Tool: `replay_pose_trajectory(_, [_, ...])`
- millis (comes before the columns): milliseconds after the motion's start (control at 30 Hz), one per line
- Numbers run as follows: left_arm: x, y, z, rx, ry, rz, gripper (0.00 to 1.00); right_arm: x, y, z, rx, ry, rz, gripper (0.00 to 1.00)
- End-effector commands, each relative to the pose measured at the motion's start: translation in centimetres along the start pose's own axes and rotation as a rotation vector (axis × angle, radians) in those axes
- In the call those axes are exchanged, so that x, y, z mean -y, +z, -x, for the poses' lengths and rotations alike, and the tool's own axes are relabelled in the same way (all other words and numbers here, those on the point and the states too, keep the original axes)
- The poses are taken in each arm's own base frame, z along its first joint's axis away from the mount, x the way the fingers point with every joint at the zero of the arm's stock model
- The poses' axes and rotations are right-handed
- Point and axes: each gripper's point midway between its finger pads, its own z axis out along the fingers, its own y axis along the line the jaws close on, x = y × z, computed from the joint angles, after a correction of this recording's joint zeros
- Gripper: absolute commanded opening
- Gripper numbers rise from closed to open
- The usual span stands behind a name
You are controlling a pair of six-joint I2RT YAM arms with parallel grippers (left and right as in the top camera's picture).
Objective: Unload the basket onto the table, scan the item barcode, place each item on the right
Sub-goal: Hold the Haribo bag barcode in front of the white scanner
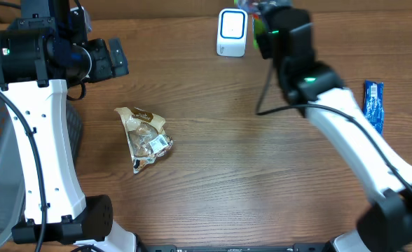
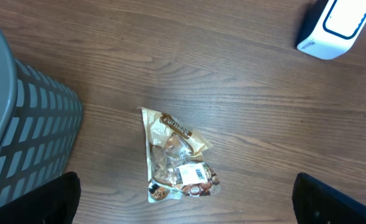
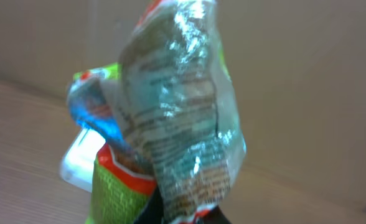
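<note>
While the right gripper (image 3: 182,216) pinches the bottom edge of a crinkly green-and-red snack packet (image 3: 177,106), held upright just beside the white barcode scanner (image 1: 232,31) on its left, the left gripper (image 1: 118,57) hangs wide open, well apart, and the packet's barcode is too blurred to find.
</note>
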Motion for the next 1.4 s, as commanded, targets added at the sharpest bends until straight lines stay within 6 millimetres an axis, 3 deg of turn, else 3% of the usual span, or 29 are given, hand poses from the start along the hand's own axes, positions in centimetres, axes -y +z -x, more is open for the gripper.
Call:
replay_pose_trajectory(0, [0.3,-0.7,-0.1,0.013,-0.013,-0.015,1.0,1.7,2.6,-1.2,-0.072,-0.323,-0.267,0.04])
replay_pose_trajectory(133, [0.3,-0.7,-0.1,0.013,-0.013,-0.015,1.0,-0.1,5.8,-2.4,-0.078,-0.583,-0.292,0.04])
replay_pose_trajectory(300, [0.3,-0.7,-0.1,0.013,-0.013,-0.015,1.0,-2.1,9.0,-4.1,-0.053,-0.723,-0.303,0.04])
replay_pose_trajectory(567, [0.3,-0.7,-0.1,0.013,-0.013,-0.015,1.0,-5.4,11.4,-6.4,-0.046,-1.079,-0.201,0.04])
replay_pose_trajectory(667, [0.3,-0.7,-0.1,0.014,-0.013,-0.015,1.0,-5.6,11.4,-5.6,-0.014,-1.165,-0.206,0.04])
replay_pose_trajectory(800, [0.3,-0.7,-0.1,0.013,-0.013,-0.015,1.0,-4.8,10.9,-3.0,0.066,-1.149,-0.292,0.04])
replay_pose_trajectory(867, [0.3,-0.7,-0.1,0.013,-0.013,-0.015,1.0,-5.1,10.9,-1.8,0.139,-1.223,-0.292,0.04])
replay_pose_trajectory(1000, [0.3,-0.7,-0.1,0.013,-0.013,-0.015,1.0,-5.9,11.4,-1.3,0.24,-1.286,-0.236,0.04])
replay_pose_trajectory(1367, [0.3,-0.7,-0.1,0.013,-0.013,-0.015,1.0,-6.2,11.5,-0.8,0.309,-1.289,-0.209,0.04])
